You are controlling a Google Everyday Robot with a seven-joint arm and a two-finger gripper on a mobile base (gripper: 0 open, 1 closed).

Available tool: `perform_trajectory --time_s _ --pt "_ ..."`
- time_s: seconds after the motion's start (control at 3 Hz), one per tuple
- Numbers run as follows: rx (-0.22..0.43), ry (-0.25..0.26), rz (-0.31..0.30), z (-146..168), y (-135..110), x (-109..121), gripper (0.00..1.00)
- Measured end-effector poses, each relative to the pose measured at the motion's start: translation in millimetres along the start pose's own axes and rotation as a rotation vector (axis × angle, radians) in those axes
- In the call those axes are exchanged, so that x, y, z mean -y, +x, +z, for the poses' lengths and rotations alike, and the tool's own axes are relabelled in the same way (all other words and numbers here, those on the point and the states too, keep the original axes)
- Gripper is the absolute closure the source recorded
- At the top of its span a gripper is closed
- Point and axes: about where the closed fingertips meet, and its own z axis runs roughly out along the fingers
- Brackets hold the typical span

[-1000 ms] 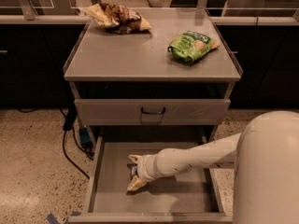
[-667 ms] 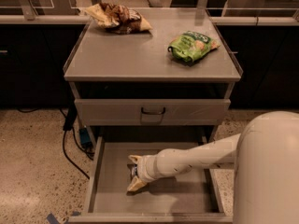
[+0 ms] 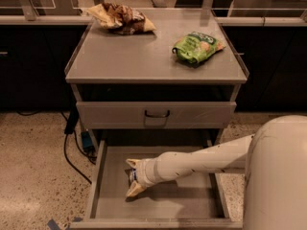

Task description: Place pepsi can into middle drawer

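Note:
The middle drawer (image 3: pixel 192 201) is pulled open at the bottom of the grey cabinet, its flat floor and low side walls showing. My gripper (image 3: pixel 133 177) reaches into its left half from the right, on the white arm (image 3: pixel 201 161). Its two tan fingers (image 3: pixel 135 189) are closed around the pepsi can (image 3: pixel 130 176), of which only a small blue strip shows between them. The can is low over the drawer floor; I cannot tell whether it touches it.
A closed drawer front with a small dark handle (image 3: pixel 156 114) sits above the open drawer. On the cabinet top (image 3: pixel 144 61) lie a green snack bag (image 3: pixel 195 47) and a brown-and-yellow snack bag (image 3: pixel 122 17). Black cables (image 3: pixel 72 145) hang at the cabinet's left. My white body (image 3: pixel 278 176) fills the lower right.

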Motion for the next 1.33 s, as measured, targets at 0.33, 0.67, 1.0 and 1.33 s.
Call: perform_trajectory --time_s 0.33,0.67,1.0,1.33 --pt "-0.001 -0.009 -0.013 16 8 -3 1.0" --pt "-0.026 -0.026 -0.002 35 34 -6 1.0" --pt "-0.035 -0.034 0.011 45 49 -10 1.0" --pt "-0.026 -0.05 0.029 56 60 -14 1.0"
